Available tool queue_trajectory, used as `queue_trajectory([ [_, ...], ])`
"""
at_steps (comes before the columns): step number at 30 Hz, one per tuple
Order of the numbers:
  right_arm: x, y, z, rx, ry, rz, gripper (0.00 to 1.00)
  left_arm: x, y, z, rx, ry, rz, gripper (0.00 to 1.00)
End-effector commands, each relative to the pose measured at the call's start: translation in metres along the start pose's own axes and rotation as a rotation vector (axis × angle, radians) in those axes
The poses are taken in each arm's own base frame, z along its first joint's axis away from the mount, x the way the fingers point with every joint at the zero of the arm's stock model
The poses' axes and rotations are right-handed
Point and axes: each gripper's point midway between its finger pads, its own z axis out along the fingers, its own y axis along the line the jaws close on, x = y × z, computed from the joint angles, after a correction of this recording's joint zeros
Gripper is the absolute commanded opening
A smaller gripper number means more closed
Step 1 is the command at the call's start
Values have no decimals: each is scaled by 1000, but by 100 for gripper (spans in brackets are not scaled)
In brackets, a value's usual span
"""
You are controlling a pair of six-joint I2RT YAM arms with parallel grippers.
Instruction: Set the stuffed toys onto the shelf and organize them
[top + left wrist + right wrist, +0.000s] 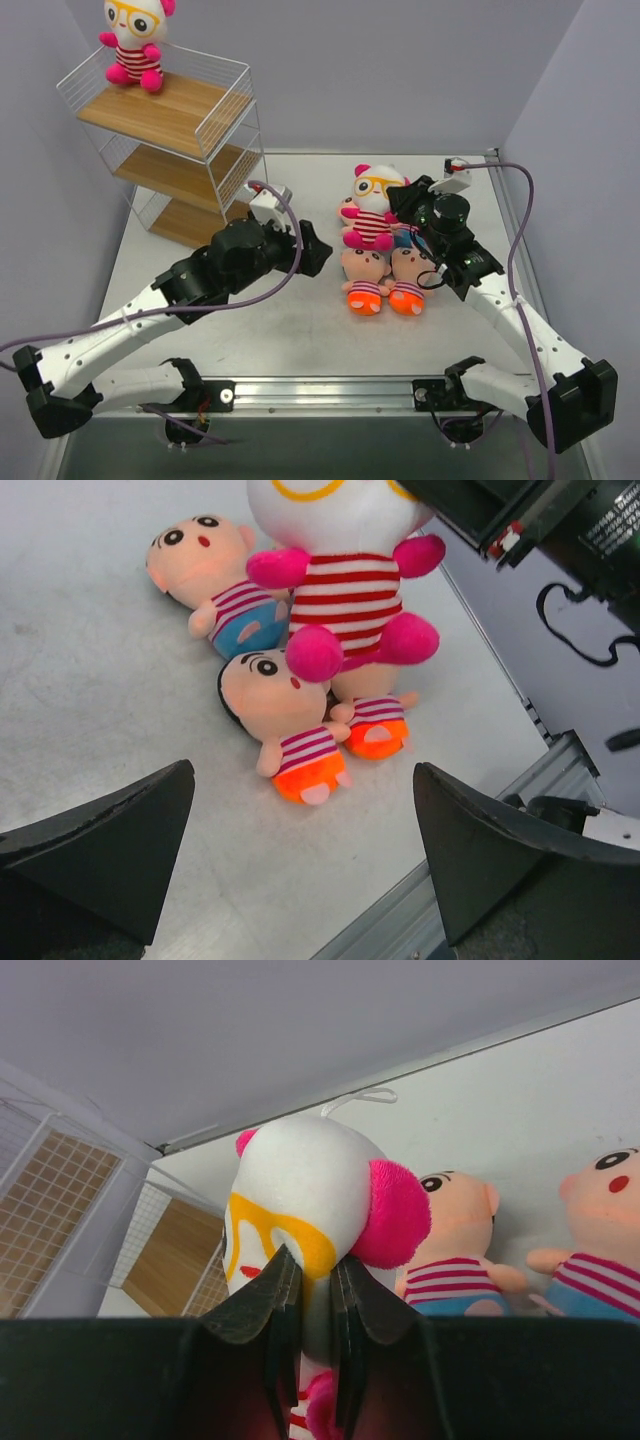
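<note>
Presently: the right pincer (312,1265) is pressed nearly together on the head of a white-headed plush doll with yellow glasses and pink ears (300,1190), with a fold of plush between the jaws. The doll is upright, its long axis vertical, head up and feet hanging above the pile.

The three-tier shelf of white wire mesh and light wooden boards (190,112) lies beyond the doll from that pincer. I judge the carry runs away from the right arm. The left pincer (315,250) is spread and empty between shelf and pile, on the arm nearer the shelf.

Count:
- **White-headed dolls, two:** the second white-headed doll (135,40) is seated on the shelf's top board.
- **Peach-skinned striped dolls, four, all in the pile off the shelf:** first orange-bottomed doll (365,282), second orange-bottomed doll (408,282), first blue-bottomed doll (455,1255), second blue-bottomed doll (600,1245).
</note>
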Motion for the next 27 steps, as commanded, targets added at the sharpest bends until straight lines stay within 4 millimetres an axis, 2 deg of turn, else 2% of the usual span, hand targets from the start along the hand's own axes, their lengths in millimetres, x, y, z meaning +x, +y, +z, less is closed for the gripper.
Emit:
queue_trajectory([
  [1,-22,11,-16,54,-134,90,0,-45,-21,10,-26,-173,-31,100],
  [2,-19,18,-19,52,-138,110,0,-46,-25,17,-44,-177,-19,95],
  [5,-14,28,-27,35,-136,136,0,-42,-39,32,-65,-170,25,93],
  [10,0,47,-36,14,-120,134,0,-36,-48,54,-109,-160,78,85],
  [14,6,56,-41,-9,-108,139,0,-24,-47,70,-140,-134,103,79],
  [19,11,64,-45,-19,-106,132,0,-14,-49,80,-151,-105,122,67],
  [25,13,74,-46,-49,-99,134,0,-1,-38,88,-207,-78,126,65],
  [27,16,77,-46,-64,-91,137,0,2,-36,90,-216,-75,128,59],
])
